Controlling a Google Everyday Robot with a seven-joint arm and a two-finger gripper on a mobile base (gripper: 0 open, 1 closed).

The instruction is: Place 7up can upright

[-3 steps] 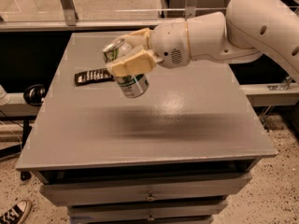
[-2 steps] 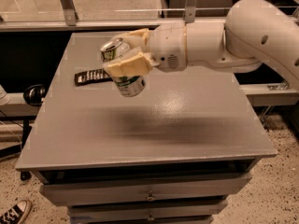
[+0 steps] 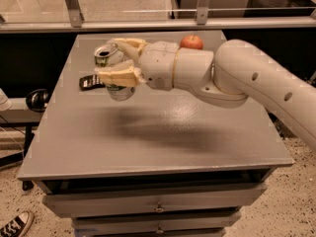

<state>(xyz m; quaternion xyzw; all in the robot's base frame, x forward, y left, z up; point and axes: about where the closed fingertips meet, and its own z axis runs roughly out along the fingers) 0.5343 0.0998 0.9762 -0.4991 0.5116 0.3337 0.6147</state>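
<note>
Camera view: a white robot arm (image 3: 256,83) reaches from the right edge of the frame across a grey table (image 3: 163,147). Its gripper (image 3: 110,59) hangs over the table's upper left part. The 7up can (image 3: 121,91) sits between the two tan fingers (image 3: 118,76), lifted clear of the tabletop, with a soft shadow lying on the surface below and to the right. The can is close to upright but leans a little, its silver top and pull tab turned toward the upper left of the frame. Judged from that pose, it is being carried base-down so it can be lowered to stand on its bottom. The fingers are pressed in against opposite sides of the can, one in front and one behind, pinching it around its upper half. A black snack bar lies on the table just left of the can. A red apple (image 3: 191,42) rests near the far edge, behind the arm's wrist.
</note>
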